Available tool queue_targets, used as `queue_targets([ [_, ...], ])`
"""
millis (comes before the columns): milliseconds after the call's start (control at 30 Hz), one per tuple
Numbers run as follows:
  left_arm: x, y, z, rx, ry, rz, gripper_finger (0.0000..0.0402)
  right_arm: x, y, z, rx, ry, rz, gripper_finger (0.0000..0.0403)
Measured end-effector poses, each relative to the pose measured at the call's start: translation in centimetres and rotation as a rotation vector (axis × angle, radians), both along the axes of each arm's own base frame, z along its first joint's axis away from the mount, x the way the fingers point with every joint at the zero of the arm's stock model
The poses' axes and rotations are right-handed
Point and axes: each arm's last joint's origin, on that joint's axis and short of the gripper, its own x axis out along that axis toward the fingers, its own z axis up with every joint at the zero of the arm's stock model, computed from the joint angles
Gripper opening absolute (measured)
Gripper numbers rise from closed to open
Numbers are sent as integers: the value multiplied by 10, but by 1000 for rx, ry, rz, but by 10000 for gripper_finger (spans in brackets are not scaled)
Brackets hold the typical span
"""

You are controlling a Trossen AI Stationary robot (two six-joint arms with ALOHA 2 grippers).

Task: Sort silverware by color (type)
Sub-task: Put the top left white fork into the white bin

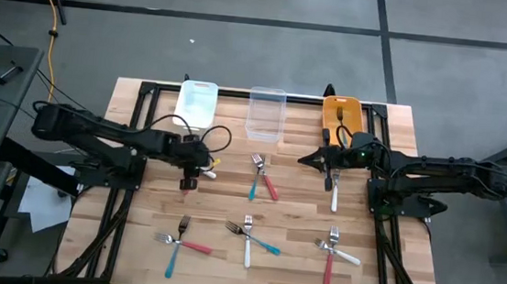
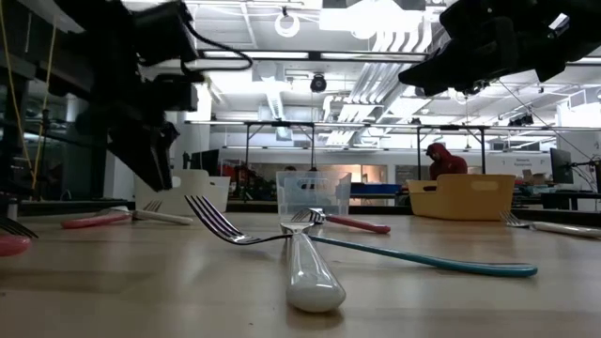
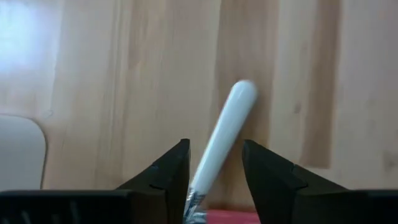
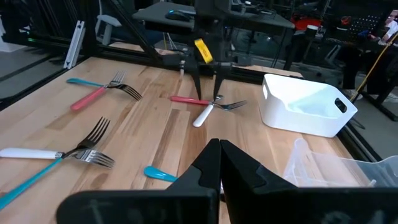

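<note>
- Small forks with silver metal heads and slim plastic handles in red-pink, teal-blue or white lie spread over the pale wooden slatted table [image 1: 393, 127], all in front of the clear rectangular plastic bin [image 1: 266, 112] at the table's back edge.
- Just left of that clear bin stands a white rectangular plastic bin [image 1: 197, 102]; to its right, an orange rectangular plastic bin [image 1: 341, 114].
- The left gripper [image 1: 188, 175] hangs down in front of the white bin, left of the clear bin. Its fingers [image 3: 168, 177] are spread, one to each side of a white-handled fork [image 3: 222, 135] that crosses a red-pink-handled fork [image 4: 188, 99].
- The right gripper [image 1: 312, 158] hovers in front of the orange bin, right of the clear bin, with fingers [image 4: 231, 163] pressed together and empty.
- Straight in front of the clear bin, a teal-blue-handled fork [image 1: 253, 191] and a red-pink one [image 1: 269, 184] cross.
- Farther forward from the clear bin lie three more crossed groups, among them a white-handled fork over a teal-blue one [image 2: 437, 262].
</note>
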Motion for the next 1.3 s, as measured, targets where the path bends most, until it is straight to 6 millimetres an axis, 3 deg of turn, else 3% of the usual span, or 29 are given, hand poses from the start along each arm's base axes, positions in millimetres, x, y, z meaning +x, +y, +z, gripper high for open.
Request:
queue_targets([
  [200, 5, 8, -14, 9, 152, -23, 143, 0, 0, -1, 3, 11, 0, 1],
  [533, 10, 9, -31, 25, 260, -79, 138, -1, 0, -4, 19, 39, -3, 1],
  [633, 10, 9, -32, 20, 265, -77, 116, -1, 0, -4, 20, 43, -3, 1],
  [800, 10, 8, -33, 24, 273, -122, 44, -1, 0, -4, 20, 43, -3, 1],
  [933, 10, 9, -32, 24, 276, -119, 37, -1, 0, -4, 18, 45, -2, 1],
  [1133, 24, 14, -13, 86, 257, -65, 37, -1, 0, -5, -19, 46, 7, 1],
  [1300, 34, 40, 18, 95, 179, 139, 37, -1, 0, -5, -29, 51, 9, 1],
])
